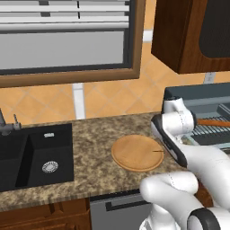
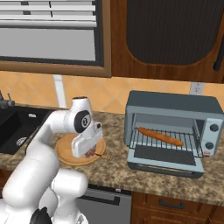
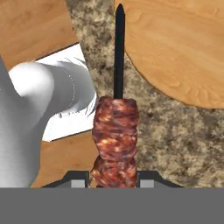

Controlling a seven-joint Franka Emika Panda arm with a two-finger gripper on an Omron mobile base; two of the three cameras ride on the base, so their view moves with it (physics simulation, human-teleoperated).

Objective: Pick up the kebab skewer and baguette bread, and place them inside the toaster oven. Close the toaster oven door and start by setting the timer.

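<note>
My gripper (image 3: pixel 114 177) is shut on the kebab skewer (image 3: pixel 115 131), whose reddish-brown meat chunks sit between the fingertips while its dark stick points away. From the right base view the gripper (image 2: pixel 89 151) hangs just over the round wooden board (image 2: pixel 65 154) with the skewer (image 2: pixel 101 155) poking out sideways. In the left base view only the skewer's tip (image 1: pixel 157 151) shows past my arm. The baguette bread (image 2: pixel 160 136) lies on the wire rack inside the toaster oven (image 2: pixel 173 105). The toaster oven door (image 2: pixel 165 158) is dropped open and flat. The loaf (image 1: pixel 214 121) also shows in the oven (image 1: pixel 197 95).
The wooden board (image 1: pixel 137 152) rests on the speckled counter (image 1: pixel 94 148), between the black sink (image 1: pixel 36 155) at the left and the oven at the right. Two knobs (image 2: pixel 213 128) sit on the oven's right side. Dark cabinets (image 2: pixel 166 35) hang above.
</note>
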